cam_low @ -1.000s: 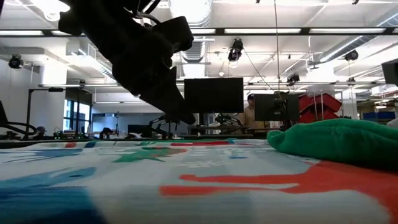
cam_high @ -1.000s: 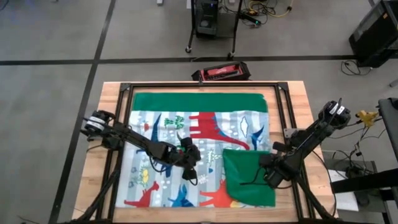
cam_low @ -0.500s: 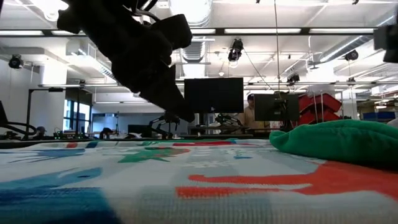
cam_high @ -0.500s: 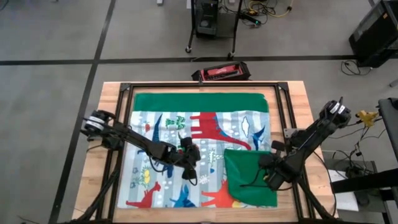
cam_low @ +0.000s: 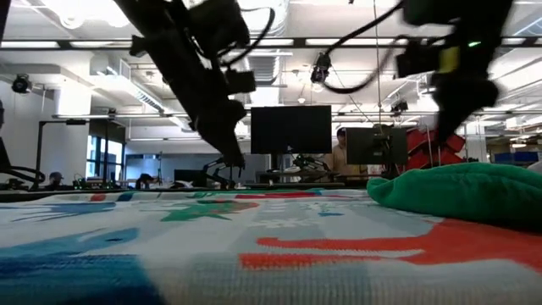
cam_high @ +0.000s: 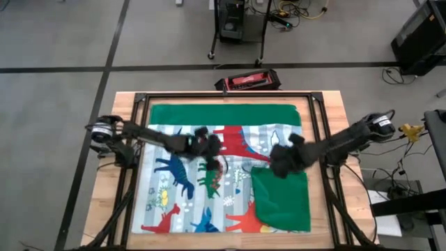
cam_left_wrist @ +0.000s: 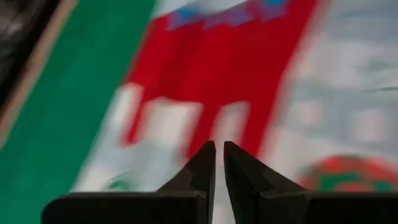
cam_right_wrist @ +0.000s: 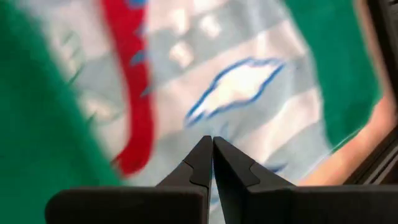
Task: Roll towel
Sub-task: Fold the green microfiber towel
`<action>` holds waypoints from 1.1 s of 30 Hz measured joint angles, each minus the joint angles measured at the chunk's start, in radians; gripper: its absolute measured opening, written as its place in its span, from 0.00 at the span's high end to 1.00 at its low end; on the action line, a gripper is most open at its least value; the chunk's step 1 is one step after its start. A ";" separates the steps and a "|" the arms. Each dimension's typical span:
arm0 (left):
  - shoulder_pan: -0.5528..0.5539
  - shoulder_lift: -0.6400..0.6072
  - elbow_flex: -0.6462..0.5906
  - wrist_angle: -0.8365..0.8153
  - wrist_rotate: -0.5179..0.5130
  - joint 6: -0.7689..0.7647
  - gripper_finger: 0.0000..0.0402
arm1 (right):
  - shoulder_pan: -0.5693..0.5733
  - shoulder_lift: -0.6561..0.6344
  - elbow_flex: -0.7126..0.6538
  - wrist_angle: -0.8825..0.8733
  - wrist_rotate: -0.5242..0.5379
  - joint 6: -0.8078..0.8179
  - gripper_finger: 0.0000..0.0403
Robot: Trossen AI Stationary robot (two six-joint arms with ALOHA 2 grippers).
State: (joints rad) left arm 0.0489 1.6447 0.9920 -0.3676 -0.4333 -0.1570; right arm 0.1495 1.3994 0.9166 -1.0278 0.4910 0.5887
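— Towel (cam_high: 209,181) first: where does it lie from each gripper?

— Spread flat across the desk (cam_high: 124,111), printed side up, long axis running left to right. The far edge is folded over into a green band (cam_high: 223,113), and the near right corner is folded in as a green flap (cam_high: 282,199). Both grippers hang over its middle, so the cloth is straight beneath them and empties out toward the near edge.

— Which arm is closer to that flap?

— The right gripper (cam_high: 281,162). It sits just beyond the flap's far edge, fingers pressed together, holding nothing. The left gripper (cam_high: 207,145) is over the red dinosaur (cam_high: 237,143), well left of the flap; its fingers stand a sliver apart, with no cloth between them in the left wrist view.

— So the roll would start where?

— My guess: a roll has to run along the long axis, so each gripper needs an edge on its own side. The far green band is nearer to both than the near edge.
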 joint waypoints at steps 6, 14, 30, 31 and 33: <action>0.250 -0.059 0.000 -0.128 0.180 0.101 0.84 | -0.306 0.001 0.010 0.084 -0.004 -0.470 1.00; 0.545 -0.057 0.000 -0.218 0.301 0.243 0.69 | -0.658 0.018 0.010 0.255 -0.222 -0.834 0.91; 0.790 0.065 0.090 -0.342 0.419 0.502 0.50 | -0.931 0.171 0.037 0.371 -0.413 -1.046 0.51; 0.801 0.070 0.111 -0.366 0.418 0.511 0.50 | -0.932 0.182 0.052 0.370 -0.413 -1.046 0.50; 0.827 0.081 0.158 -0.408 0.403 0.515 0.51 | -0.936 0.200 0.087 0.357 -0.413 -1.052 0.48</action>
State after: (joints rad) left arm 0.8756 1.7254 1.1497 -0.7751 -0.0308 0.3584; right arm -0.7866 1.5990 1.0031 -0.6712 0.0780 -0.4635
